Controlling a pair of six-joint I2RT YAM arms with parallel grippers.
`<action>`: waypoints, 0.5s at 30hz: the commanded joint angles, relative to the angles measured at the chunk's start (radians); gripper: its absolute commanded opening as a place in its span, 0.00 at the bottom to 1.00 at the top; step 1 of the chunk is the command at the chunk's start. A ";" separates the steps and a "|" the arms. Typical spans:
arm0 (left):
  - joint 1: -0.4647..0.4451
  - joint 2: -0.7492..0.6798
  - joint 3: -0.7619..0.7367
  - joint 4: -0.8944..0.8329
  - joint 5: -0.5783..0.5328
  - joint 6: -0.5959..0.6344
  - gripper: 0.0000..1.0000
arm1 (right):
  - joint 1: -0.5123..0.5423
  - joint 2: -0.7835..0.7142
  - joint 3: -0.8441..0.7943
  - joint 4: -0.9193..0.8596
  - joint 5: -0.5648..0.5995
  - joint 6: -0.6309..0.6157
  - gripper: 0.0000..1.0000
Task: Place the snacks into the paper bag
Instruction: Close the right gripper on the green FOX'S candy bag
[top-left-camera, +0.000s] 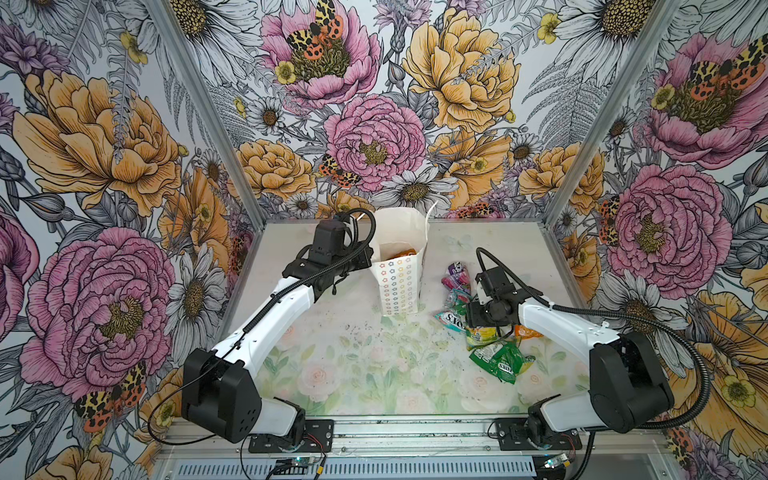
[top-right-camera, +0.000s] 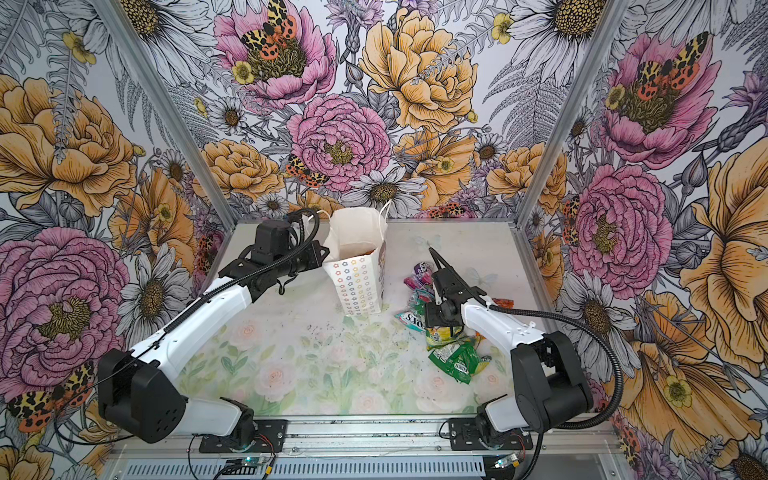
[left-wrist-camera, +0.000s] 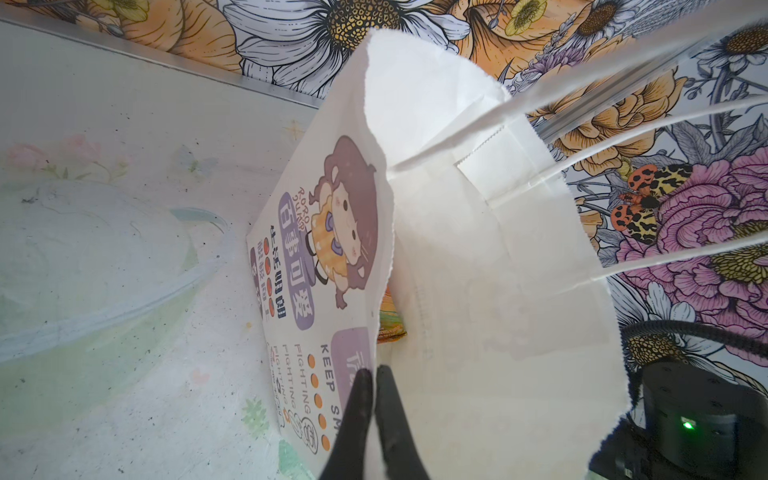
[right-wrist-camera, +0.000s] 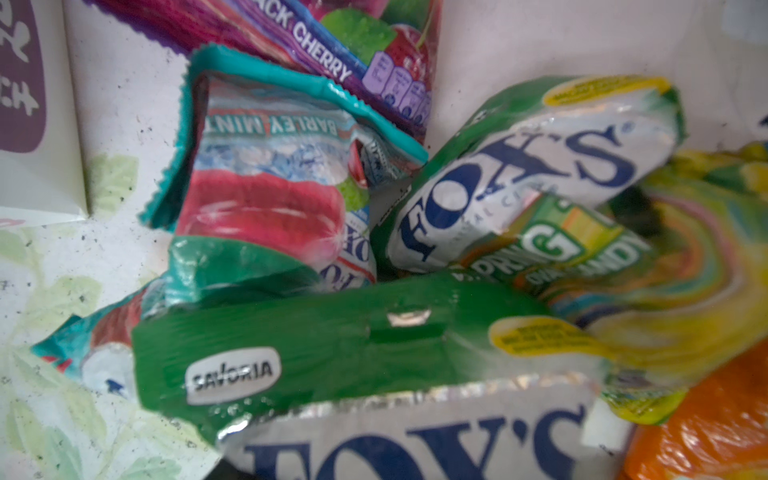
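I count one tall white paper bag (top-left-camera: 399, 291), upright toward the back of the pale flower-printed tabletop (top-left-camera: 353, 374). Its mouth is open, and rows of small coloured flower outlines cover the side facing me. One orange crinkly plastic packet (top-left-camera: 406, 252) lies at the bottom, and one is all I can make out in there.

My left gripper (left-wrist-camera: 374, 376) is at the bag's left rim. In the left wrist view its two black fingers (left-wrist-camera: 357, 415) are pressed together with the edge of the cartoon-girl wall pinched between them, so it is clamped on the paper bag.

The other snacks sit in one loose, overlapping pile on the table, near the bag's right side but apart from it. In the right wrist view I count seven:
- one purple packet (right-wrist-camera: 332, 37) marked cherry
- two teal packets (right-wrist-camera: 270, 166), the second lower down (right-wrist-camera: 83, 357)
- two green packets (right-wrist-camera: 519, 178) lettered FOX'S, the second nearest the lens (right-wrist-camera: 332, 353)
- one yellow-green packet (right-wrist-camera: 665, 299)
- one more orange packet (right-wrist-camera: 706, 436)

In both top views a green one lies at the pile's near end. I cannot tell whether it is one of those two.

My right gripper (top-left-camera: 482, 313) points down into the middle of the pile. Its body hides its fingers from above and the right wrist view does not show them, so I cannot tell whether they are apart, together or on a packet.
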 joint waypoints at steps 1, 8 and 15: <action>-0.009 0.007 0.020 -0.011 0.001 -0.014 0.00 | -0.006 -0.010 -0.004 0.035 -0.011 0.008 0.53; -0.009 -0.001 0.015 -0.012 -0.003 -0.014 0.00 | -0.005 -0.075 -0.001 0.033 -0.035 0.019 0.30; -0.008 -0.004 0.012 -0.011 -0.001 -0.017 0.00 | -0.005 -0.130 0.022 0.010 -0.048 0.020 0.15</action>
